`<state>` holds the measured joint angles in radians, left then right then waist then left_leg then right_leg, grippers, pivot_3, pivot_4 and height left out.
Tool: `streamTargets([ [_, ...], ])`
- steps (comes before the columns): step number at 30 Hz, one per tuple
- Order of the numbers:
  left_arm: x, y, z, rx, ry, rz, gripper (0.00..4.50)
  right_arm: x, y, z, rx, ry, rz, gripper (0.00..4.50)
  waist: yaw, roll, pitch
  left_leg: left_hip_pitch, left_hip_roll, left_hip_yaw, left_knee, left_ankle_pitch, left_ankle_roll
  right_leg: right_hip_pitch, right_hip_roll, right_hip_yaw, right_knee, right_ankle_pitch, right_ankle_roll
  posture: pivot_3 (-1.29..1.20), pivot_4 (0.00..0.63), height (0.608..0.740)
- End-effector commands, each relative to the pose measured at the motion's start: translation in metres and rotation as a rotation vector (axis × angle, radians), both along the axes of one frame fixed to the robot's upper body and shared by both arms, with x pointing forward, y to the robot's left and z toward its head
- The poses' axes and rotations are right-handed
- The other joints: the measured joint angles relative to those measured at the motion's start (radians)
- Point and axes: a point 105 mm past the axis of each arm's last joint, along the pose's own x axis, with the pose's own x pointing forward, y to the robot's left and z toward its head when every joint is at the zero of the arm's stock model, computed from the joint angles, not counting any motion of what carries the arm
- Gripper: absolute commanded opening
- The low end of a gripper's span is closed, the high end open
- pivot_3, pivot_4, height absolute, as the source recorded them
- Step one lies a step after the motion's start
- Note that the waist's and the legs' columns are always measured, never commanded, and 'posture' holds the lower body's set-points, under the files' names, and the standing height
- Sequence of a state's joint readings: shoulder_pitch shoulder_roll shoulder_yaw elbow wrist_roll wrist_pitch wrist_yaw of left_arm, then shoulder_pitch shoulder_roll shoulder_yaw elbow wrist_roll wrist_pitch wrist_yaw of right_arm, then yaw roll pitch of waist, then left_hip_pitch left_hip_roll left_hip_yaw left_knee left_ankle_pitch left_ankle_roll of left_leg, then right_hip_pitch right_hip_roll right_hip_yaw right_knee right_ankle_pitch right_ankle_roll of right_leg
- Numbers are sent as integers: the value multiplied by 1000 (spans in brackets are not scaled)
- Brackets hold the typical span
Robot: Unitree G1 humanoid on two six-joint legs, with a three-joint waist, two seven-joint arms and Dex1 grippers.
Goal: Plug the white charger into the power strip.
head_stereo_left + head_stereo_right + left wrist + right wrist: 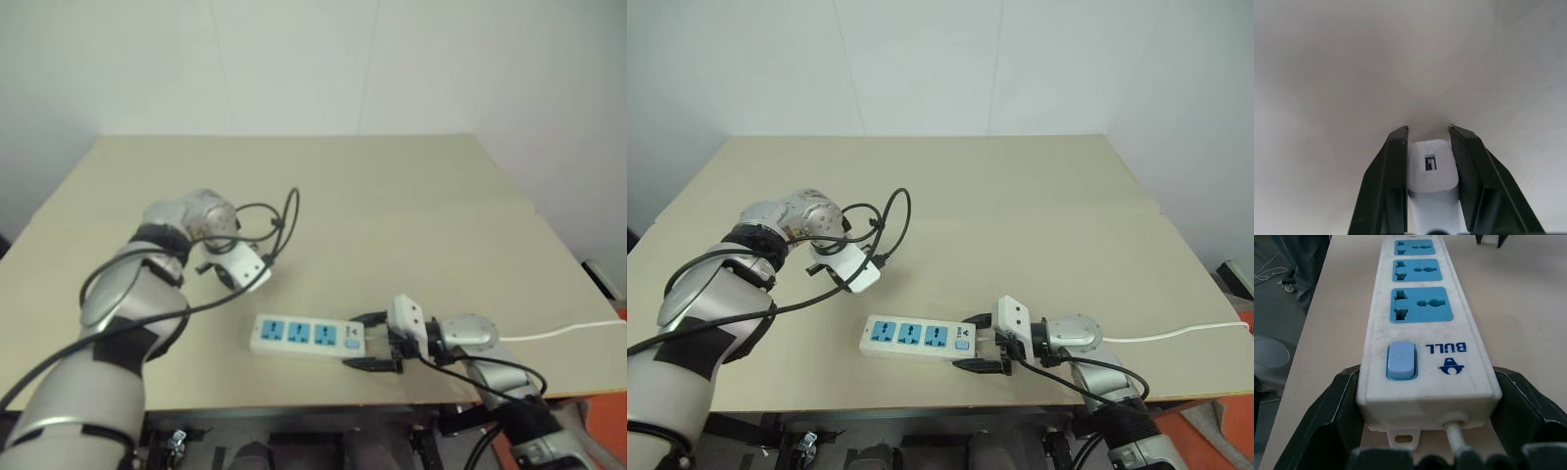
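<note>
The left tool [1427, 161] is pinching the white charger [1433, 169], one black finger [1388, 181] pressed against each long side of the little block, whose rounded end face with its small dark slot looks out from between the tips; in the head views this tool [854, 272] points steeply down over the left part of the counter [392, 196], behind and a little to the robot's left of the power strip [308, 335] and apart from it, so the charger is plugged into no socket; whether the block touches the counter beneath I cannot tell. The right tool [372, 343] lies nearly level at the front edge of the counter, its fingers [1327, 426] spread wide around the switch end of the power strip, one on each side and close against the white casing, though whether they actually press it I cannot tell; the strip lies flat on the counter, its pale blue switch [1401, 360] nearest this tool, then three blue sockets in a row running away towards the left tool; a thin white cord [1176, 336] leaves the switch end between the fingers and trails off to the robot's right across the counter; a plain pale wall [313, 59] stands behind the counter.
</note>
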<state>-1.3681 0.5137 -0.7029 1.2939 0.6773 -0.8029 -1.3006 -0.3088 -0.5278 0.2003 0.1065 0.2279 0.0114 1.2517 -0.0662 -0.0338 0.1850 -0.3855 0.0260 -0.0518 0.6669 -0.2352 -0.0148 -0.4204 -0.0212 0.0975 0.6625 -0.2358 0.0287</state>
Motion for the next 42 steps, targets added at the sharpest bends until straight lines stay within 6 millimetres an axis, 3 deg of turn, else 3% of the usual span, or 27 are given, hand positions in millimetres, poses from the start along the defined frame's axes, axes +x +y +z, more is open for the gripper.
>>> streamTargets([
  [1, 3, -26, 25, -197, -18, -9, 990, -4, 0, -2, -19, 7, 17, 3434, 1, 0, 0, 0, 0, 0, 0, 0, 0, 0, 0, 0, 0, 0, 0, 0, 150, 740],
  [6, -9, -62, 100, -568, 19, -72, 990, 0, 3, 10, 9, -13, 32, 3434, 1, 0, 0, -5, 0, -1, 1, 0, 0, -3, -1, -1, -1, 0, 0, 0, 150, 740],
  [9, -16, -62, 141, -742, -27, -98, 990, 6, 8, 16, 21, -31, 34, 3434, -10, 0, 0, -5, 0, 0, 1, 0, 0, -4, 0, 0, 0, 0, 0, 0, 150, 740],
  [11, -26, -62, 167, -950, 29, -76, 990, 11, 14, 16, 21, -40, 39, 3434, -18, 0, 1, -3, 1, 0, 1, 0, 0, -4, 0, 0, 1, 0, 0, 0, 150, 740],
  [15, -42, -58, 194, -1333, 240, -10, 990, 18, 25, 17, 28, -63, 39, 3434, -20, 1, 0, -1, 2, -1, 1, 0, 0, -3, 1, -1, 2, -2, 4, 0, 150, 740],
  [17, -49, -53, 188, -1446, 333, 74, 990, 22, 29, 20, 41, -66, 36, 3434, -21, 1, 0, -2, 2, -1, 2, 0, 0, -3, 1, -2, 2, -2, 3, 0, 150, 740],
  [22, -65, -46, 146, -1615, 534, 288, 990, 29, 34, 21, 43, -76, 34, 3434, -28, 1, 0, -3, 4, -2, 2, 0, 0, -4, 1, -2, 2, 0, 0, 0, 150, 740],
  [25, -71, -47, 107, -1669, 633, 431, 990, 31, 37, 22, 43, -82, 37, 3434, -23, 1, 0, -3, 4, -3, 3, 0, 0, -4, 0, -3, 2, 0, 0, 0, 150, 740],
  [27, -76, -48, 97, -1710, 695, 469, 990, 31, 39, 21, 44, -84, 41, 3434, -19, 1, 0, -2, 3, -2, 3, 0, 0, -3, 0, -3, 2, 0, -1, 0, 150, 740],
  [34, -89, -55, 64, -1697, 779, 481, 990, 26, 41, 18, 44, -86, 49, 3434, -12, 1, 0, -2, 3, -1, 3, 0, 0, -3, 0, -2, 2, 0, -1, 0, 150, 740],
  [42, -102, -67, 33, -1541, 817, 331, 990, 21, 40, 17, 47, -95, 40, 3434, -6, 1, 0, 0, 3, 0, 2, 0, 0, -2, 0, -2, 1, 0, -1, 0, 150, 740],
])
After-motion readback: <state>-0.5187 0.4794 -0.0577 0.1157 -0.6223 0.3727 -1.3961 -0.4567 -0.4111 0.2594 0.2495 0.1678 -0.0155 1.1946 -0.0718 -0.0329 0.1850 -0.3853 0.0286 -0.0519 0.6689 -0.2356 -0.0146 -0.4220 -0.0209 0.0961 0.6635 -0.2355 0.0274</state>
